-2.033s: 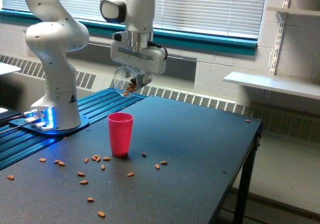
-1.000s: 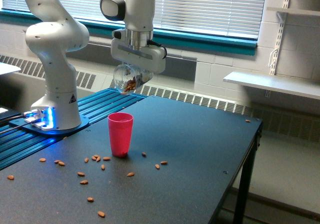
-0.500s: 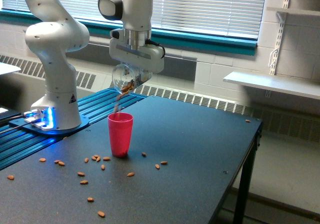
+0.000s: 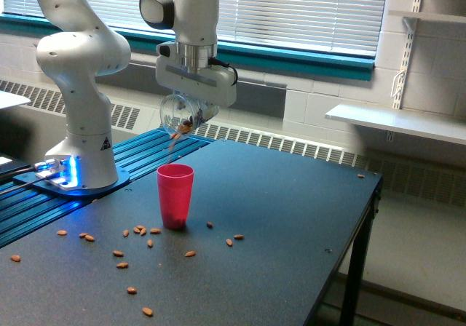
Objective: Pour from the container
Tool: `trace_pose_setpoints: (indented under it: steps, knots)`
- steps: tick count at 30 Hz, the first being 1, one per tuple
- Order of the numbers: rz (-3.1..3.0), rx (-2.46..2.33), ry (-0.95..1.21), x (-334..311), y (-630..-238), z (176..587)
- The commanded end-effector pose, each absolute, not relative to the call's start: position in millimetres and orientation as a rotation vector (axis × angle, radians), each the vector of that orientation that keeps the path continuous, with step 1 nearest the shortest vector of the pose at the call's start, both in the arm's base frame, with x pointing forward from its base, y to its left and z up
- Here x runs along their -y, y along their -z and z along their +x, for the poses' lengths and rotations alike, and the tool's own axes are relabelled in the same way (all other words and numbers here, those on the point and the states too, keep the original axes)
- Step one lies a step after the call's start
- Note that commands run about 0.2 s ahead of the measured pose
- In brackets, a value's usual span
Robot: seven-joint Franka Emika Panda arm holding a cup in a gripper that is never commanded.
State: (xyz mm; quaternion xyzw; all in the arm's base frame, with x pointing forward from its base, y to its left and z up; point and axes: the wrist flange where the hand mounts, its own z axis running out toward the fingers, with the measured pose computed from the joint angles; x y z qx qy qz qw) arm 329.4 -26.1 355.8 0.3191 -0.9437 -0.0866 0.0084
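Since half a second ago the arm has shifted slightly toward the exterior view's left, carrying the container [image 4: 177,115] with it, and brown pieces are dropping from its lower lip toward the red cup [image 4: 175,195].

From the exterior view, the container hangs tipped on its side directly under the jaws [image 4: 191,110], its round clear body reaching out to the exterior view's left of them and its mouth pointing down and left. The jaws are pinching the container at its right-hand end; a few nuts sit inside near the mouth. It is above the red cup and well apart from it, a little to the cup's upper side. The red cup stands upright on the dark counter [image 4: 291,217]. Scattered nuts [image 4: 138,231] lie on the counter around the cup's base, mostly left of it and in front.
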Motion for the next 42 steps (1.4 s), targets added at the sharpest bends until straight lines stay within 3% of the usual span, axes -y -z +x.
trace_pose_setpoints:
  steps: [1, 42]
  knots:
    - [1.032, 2.938, 0.28, 32.2, -357.5, 333.0]
    - [1.04, 2.913, 0.33, 38.9, -356.6, 331.2]
